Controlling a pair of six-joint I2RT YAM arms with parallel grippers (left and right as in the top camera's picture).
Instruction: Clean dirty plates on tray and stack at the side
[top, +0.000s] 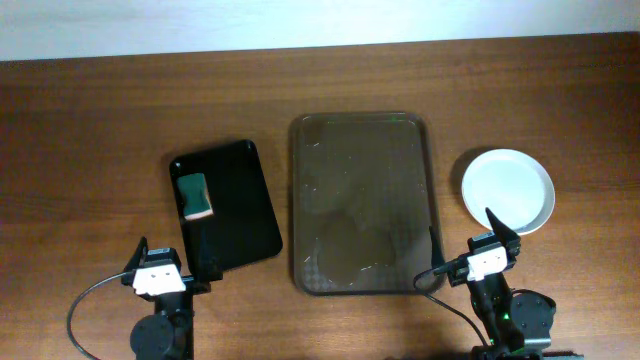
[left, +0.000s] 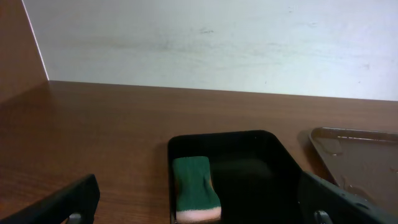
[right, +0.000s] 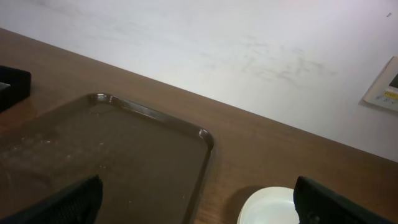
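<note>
The dark brown tray (top: 362, 205) lies at the table's middle with nothing on it; it also shows in the right wrist view (right: 112, 155) and at the right edge of the left wrist view (left: 364, 155). A white plate stack (top: 508, 189) sits on the table right of the tray, with no orange smear visible; its rim shows in the right wrist view (right: 267, 208). How many plates are in the stack cannot be told. My left gripper (top: 205, 255) (left: 202, 214) is open and empty at the front end of the black tray. My right gripper (top: 470, 240) (right: 199, 211) is open and empty, near the brown tray's front right corner.
A smaller black tray (top: 225, 205) (left: 249, 162) lies left of the brown tray. A green sponge (top: 195, 195) (left: 194, 188) with a pale underside lies in its left part. A white wall runs along the table's far edge.
</note>
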